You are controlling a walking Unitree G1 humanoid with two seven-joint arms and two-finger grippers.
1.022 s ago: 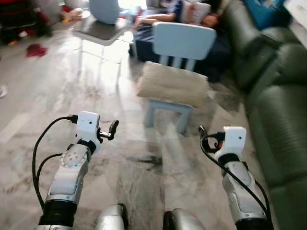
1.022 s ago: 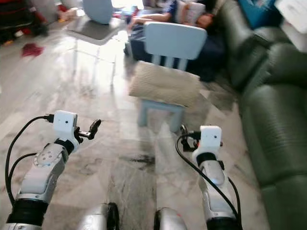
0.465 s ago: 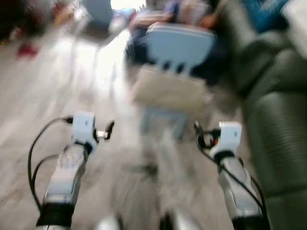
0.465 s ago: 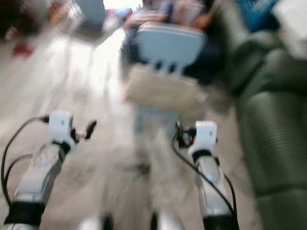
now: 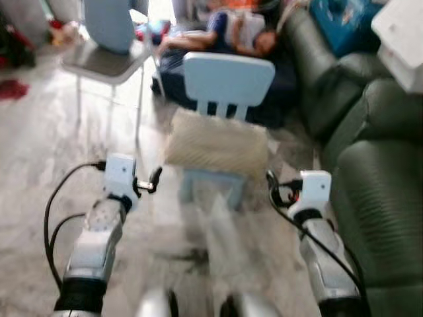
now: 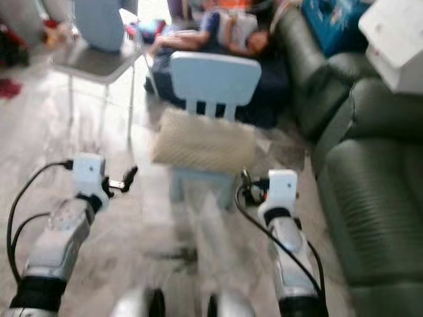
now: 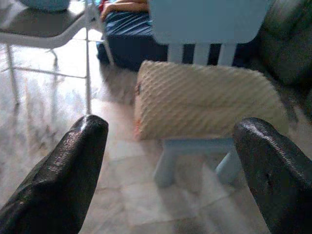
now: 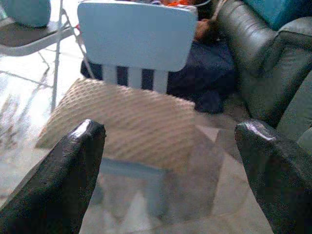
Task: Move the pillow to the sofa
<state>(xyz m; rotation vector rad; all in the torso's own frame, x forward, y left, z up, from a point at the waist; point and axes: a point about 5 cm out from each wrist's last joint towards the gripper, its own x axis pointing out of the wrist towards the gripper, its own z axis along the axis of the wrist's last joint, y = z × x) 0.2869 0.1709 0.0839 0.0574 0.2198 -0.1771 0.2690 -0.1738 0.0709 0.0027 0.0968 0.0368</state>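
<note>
Pillow (image 5: pixel 217 143) first: it is tan with a bumpy criss-cross pattern, and it lies flat on the seat of a small light blue chair (image 5: pixel 228 79). It covers the whole seat and sticks out past both sides. The chair's back stands up just behind it, and the chair's legs show under it on the shiny marble floor (image 5: pixel 39 152).

Both arms reach forward, low over the floor, and the chair is ahead of them, about in the middle between the two. The left gripper (image 5: pixel 156 177) is near the pillow's left end but does not touch it. In its wrist view its two black fingers (image 7: pixel 68 170) are spread wide apart with nothing between them, and the pillow sits in the gap far ahead. The right gripper (image 5: pixel 270 179) is close to the pillow's right end, also not touching. Its fingers (image 8: pixel 73 165) are spread wide too, and it holds nothing.

A dark green sofa (image 5: pixel 383 178) runs along the right side, close to the right arm. A person (image 5: pixel 228 30) lies behind the chair on something dark blue. A grey folding chair (image 5: pixel 102 56) stands to the left. The head views are a bit blurry.
</note>
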